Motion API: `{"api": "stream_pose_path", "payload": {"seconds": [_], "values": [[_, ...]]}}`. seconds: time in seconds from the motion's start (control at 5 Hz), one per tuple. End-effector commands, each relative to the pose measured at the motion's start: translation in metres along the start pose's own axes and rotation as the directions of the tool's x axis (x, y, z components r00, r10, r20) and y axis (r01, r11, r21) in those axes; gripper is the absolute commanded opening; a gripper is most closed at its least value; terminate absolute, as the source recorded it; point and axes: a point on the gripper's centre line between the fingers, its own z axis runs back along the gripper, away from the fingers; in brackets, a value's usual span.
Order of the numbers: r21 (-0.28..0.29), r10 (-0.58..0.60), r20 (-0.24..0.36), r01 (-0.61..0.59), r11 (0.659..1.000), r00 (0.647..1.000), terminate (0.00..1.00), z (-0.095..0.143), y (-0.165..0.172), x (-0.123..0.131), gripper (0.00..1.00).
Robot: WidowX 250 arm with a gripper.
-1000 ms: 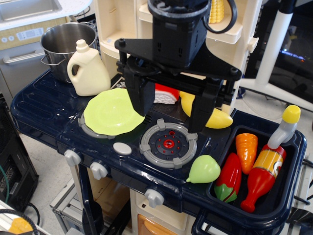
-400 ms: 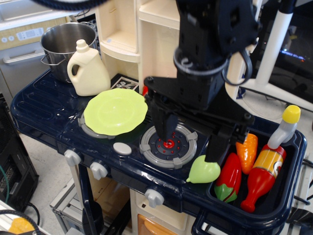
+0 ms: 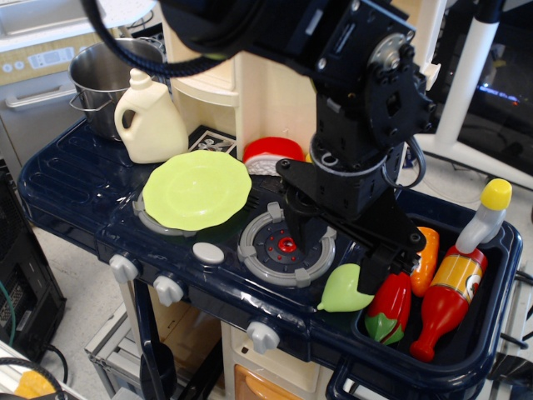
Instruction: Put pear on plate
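Straddling the smooth, teardrop-shaped pear [image 3: 343, 288], the black fingers [image 3: 297, 227] stand spread and unclenched. Well apart lies the round, wavy-rimmed lime plate [image 3: 196, 190] on the glossy navy counter [image 3: 75, 179].

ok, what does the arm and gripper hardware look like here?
All matte black. Boxy wrist housing with round silver-grey servo caps, black cables looping over the top and at the side. The gripper has a flat bar with two straight black fingers. No markings legible.

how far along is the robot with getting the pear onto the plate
Early. Nothing is done yet: the pear lies on the stove top beside the grey burner. In hand: the gripper is low over the pear, fingers open, not closed on it. Left: grasp, lift, carry to the empty plate.
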Motion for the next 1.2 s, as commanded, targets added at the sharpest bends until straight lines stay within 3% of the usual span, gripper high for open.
{"api": "stream_pose_path", "payload": {"seconds": [0.0,0.8,1.0], "values": [[-0.038,-0.017,0.035,0.018,0.999,0.999,0.0,-0.02,0.002,0.015,1.0],[-0.12,0.02,0.077,-0.011,0.993,0.997,0.0,-0.056,-0.001,0.006,1.0],[-0.117,0.041,0.058,-0.034,0.993,0.997,0.0,-0.052,0.0,0.002,0.0]]}}
